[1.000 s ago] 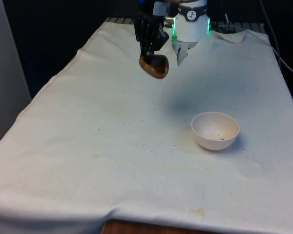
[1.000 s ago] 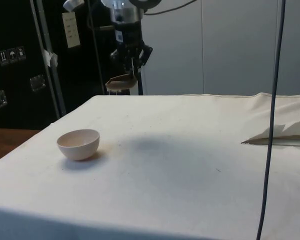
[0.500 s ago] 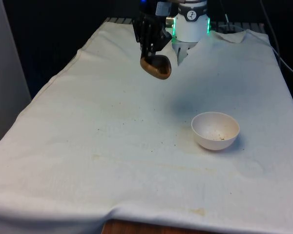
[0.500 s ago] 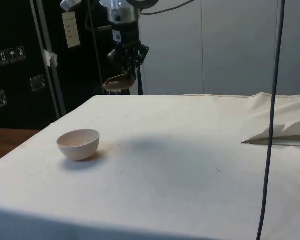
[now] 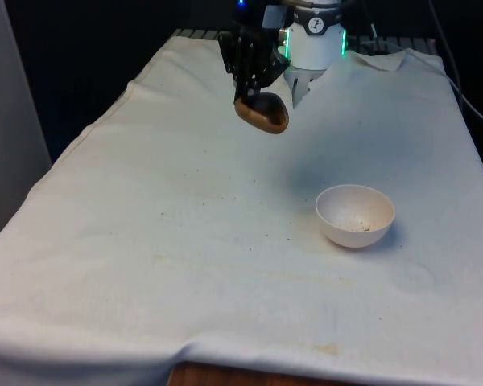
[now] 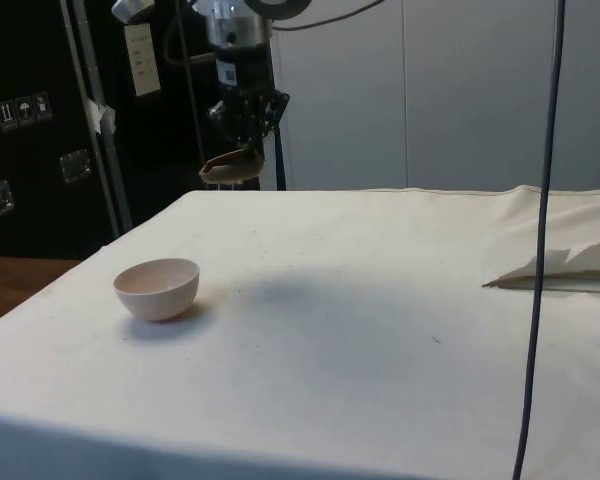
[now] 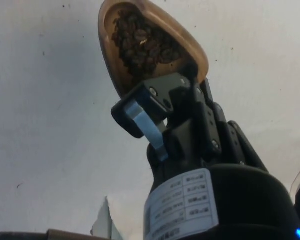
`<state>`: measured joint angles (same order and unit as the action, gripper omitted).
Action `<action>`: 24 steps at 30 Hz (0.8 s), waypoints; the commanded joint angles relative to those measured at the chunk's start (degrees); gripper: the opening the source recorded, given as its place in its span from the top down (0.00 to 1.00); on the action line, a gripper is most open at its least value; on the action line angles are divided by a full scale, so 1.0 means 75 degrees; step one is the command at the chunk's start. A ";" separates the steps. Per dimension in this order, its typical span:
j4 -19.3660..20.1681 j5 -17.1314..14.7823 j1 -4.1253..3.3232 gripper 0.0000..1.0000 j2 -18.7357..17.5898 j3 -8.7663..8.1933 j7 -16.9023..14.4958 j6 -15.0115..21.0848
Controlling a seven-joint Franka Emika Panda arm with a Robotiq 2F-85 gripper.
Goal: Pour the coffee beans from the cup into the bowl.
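A brown cup (image 5: 262, 114) hangs high over the far part of the table, and my gripper (image 5: 254, 90) is shut on its rim. From the side, the cup (image 6: 230, 167) stays close to level under the gripper (image 6: 242, 148). The wrist view looks into the cup (image 7: 145, 45), which holds dark coffee beans (image 7: 142, 42), with one finger (image 7: 150, 107) clamped over its edge. A white bowl (image 5: 355, 215) sits on the cloth towards the front view's right, nearer the camera than the cup. The same bowl (image 6: 157, 288) holds a few dark specks.
A white cloth (image 5: 185, 241) with scattered dark crumbs covers the table. In the side view a black cable (image 6: 543, 230) hangs down in the foreground, beside a fold in the cloth (image 6: 560, 268).
My gripper has carried the cup slightly towards the front view's right, nearer the bowl's side of the table. The bowl has not moved.
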<state>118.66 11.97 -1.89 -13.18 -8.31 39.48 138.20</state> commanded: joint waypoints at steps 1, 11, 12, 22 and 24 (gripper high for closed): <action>-0.0015 0.0000 0.0000 1.00 -0.0015 0.0008 -0.0038 0.0000; -0.0290 -0.0031 -0.0015 1.00 -0.0199 0.0145 -0.0428 -0.0061; -0.0313 -0.0031 -0.0008 1.00 -0.0206 0.0153 -0.0458 -0.0061; -0.0558 -0.0023 -0.0023 1.00 -0.0390 0.0275 -0.0741 -0.0069; -0.0550 0.0000 -0.0023 1.00 -0.0390 0.0267 -0.0756 -0.0008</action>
<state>114.53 11.97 -2.06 -16.10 -6.30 33.80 138.14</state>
